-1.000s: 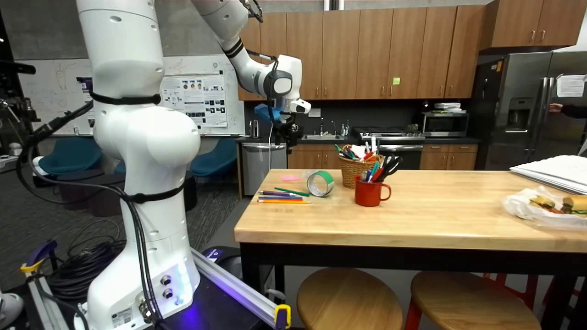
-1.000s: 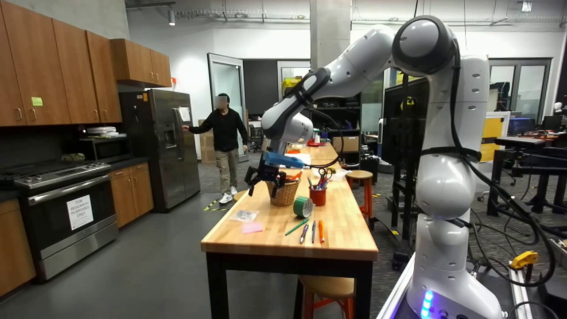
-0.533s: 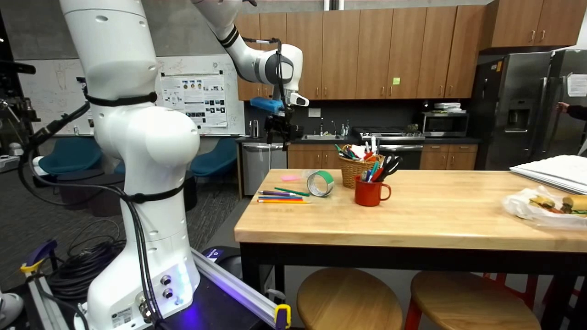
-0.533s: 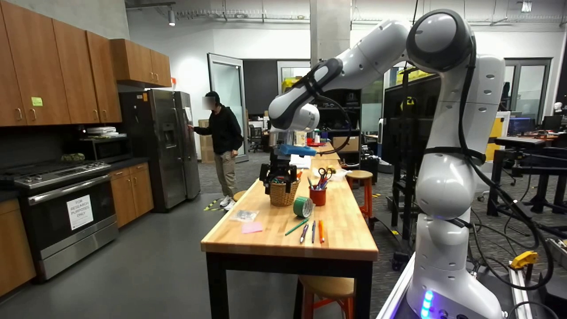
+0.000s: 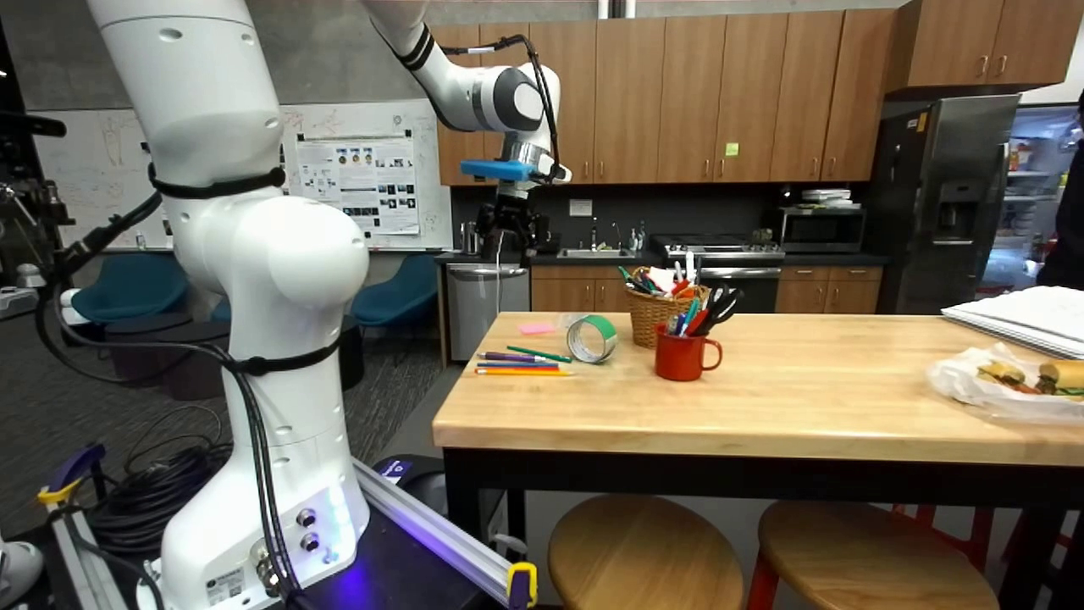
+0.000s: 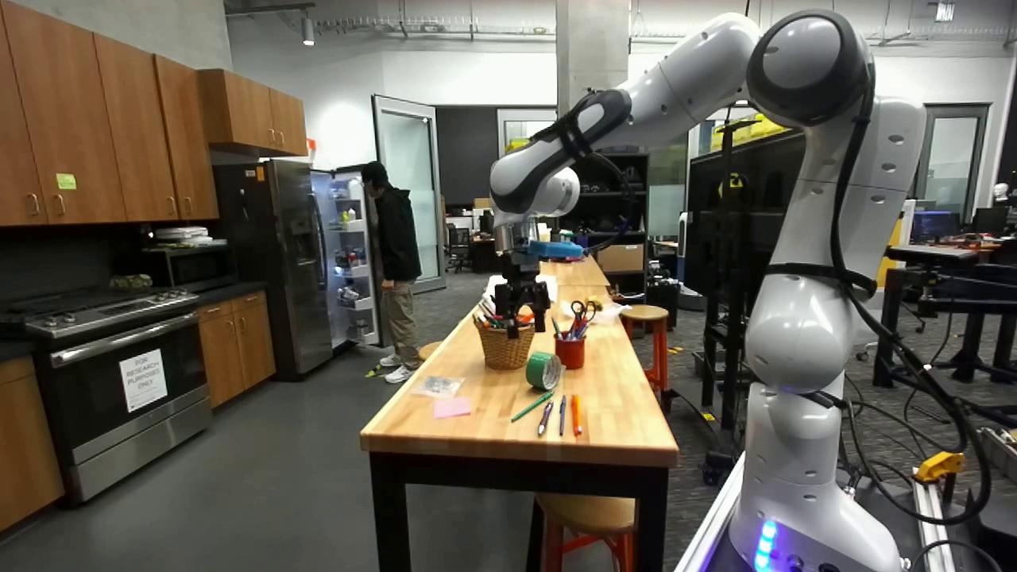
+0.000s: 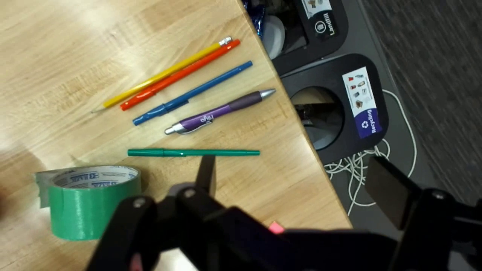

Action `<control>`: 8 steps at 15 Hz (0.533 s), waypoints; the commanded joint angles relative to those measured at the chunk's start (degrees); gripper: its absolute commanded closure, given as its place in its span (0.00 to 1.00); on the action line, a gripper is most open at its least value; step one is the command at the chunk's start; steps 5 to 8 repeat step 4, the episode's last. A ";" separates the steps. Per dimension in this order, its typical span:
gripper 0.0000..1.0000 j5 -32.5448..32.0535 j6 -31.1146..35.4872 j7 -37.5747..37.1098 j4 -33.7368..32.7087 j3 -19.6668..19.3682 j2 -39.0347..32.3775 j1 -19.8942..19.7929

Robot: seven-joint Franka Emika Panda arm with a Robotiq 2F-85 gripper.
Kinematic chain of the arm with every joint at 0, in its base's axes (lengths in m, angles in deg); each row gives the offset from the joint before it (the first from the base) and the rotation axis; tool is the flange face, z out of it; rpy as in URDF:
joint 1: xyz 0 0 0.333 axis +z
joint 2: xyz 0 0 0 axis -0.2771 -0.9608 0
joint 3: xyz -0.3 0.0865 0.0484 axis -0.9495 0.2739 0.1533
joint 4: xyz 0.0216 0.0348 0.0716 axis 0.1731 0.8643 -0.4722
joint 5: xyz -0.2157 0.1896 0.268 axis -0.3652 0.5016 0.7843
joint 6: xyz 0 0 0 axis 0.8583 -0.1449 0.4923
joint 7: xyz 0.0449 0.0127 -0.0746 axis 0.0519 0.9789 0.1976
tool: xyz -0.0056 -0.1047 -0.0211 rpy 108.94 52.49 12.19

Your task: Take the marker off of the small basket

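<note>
Beside the small basket is a red mug-like cup [image 5: 680, 360] with pens, markers and scissors sticking out of its top. It stands upright on the table in both exterior views [image 6: 570, 354]. My gripper [image 6: 526, 327] is open and empty above the table's near end, and it also shows in an exterior view [image 5: 511, 247]. In the wrist view the fingers [image 7: 297, 184] are wide apart, with table top, table edge and floor between them. A green marker [image 7: 226, 152], a blue marker [image 7: 199, 89] and an orange marker [image 7: 180, 74] lie on the table. The cup is not clearly in the wrist view.
A wicker basket [image 5: 647, 320] full of pens stands beside the red cup. A green tape roll [image 7: 84, 210], a purple pen [image 7: 222, 111] and a yellow pencil [image 7: 162, 76] lie nearby. A pink note [image 6: 451, 407] and plastic bag [image 6: 438, 387] lie near the table edge.
My gripper has turned about its axis and straightened to point down, shifting right in one exterior view and slightly up and left in another. The person has opened the fridge. Table objects have not moved.
</note>
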 commanded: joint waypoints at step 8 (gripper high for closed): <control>0.00 -1.54 -2.23 1.25 -1.01 0.07 0.41 -0.20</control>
